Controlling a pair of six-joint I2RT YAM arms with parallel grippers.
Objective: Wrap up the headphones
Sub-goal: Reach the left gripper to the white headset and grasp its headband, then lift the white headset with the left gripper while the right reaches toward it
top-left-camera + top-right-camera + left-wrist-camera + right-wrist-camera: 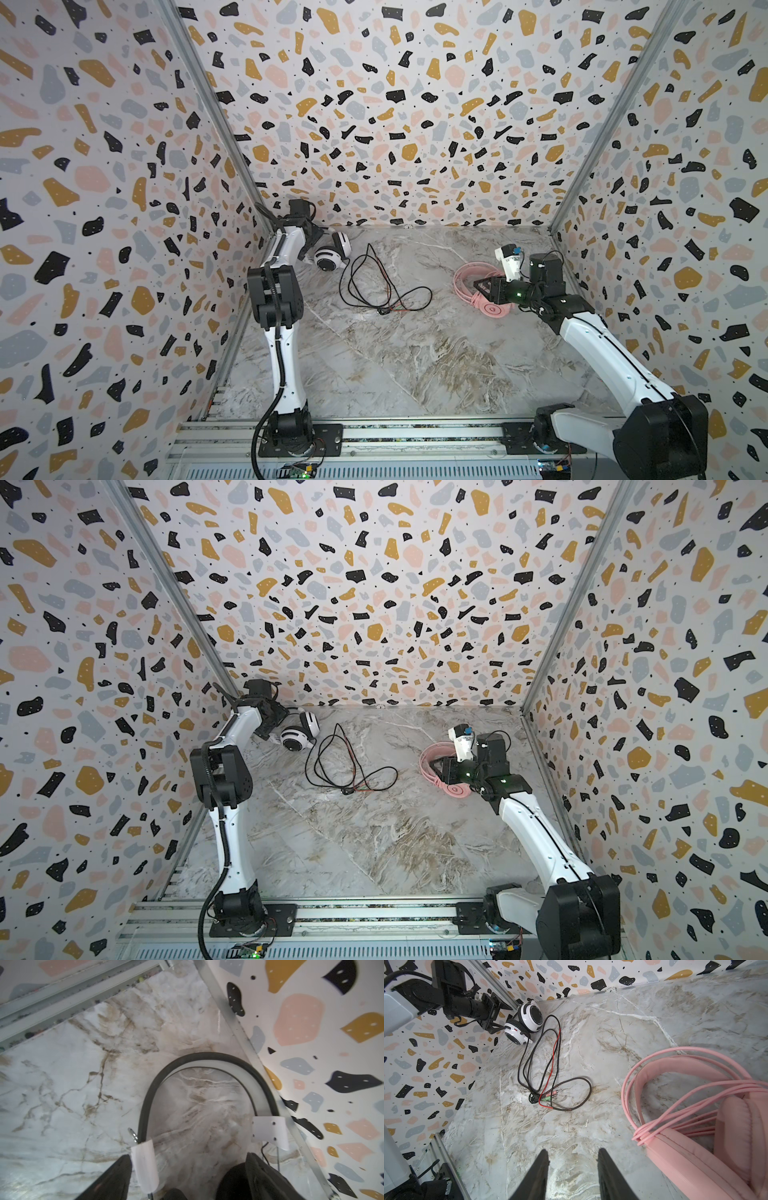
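You have one readable mark here. In both top views, right of centre, the flat outer face of the pink headphones [493, 309] [456, 789] carries a single darker-pink character inside a thin ring. It looks like a 3, though at this size it could be a rounded logo letter instead. In the right wrist view, upper left of the frame, the white headphones [517, 1031] show a tiny red patch on one cup, too small for you to read.
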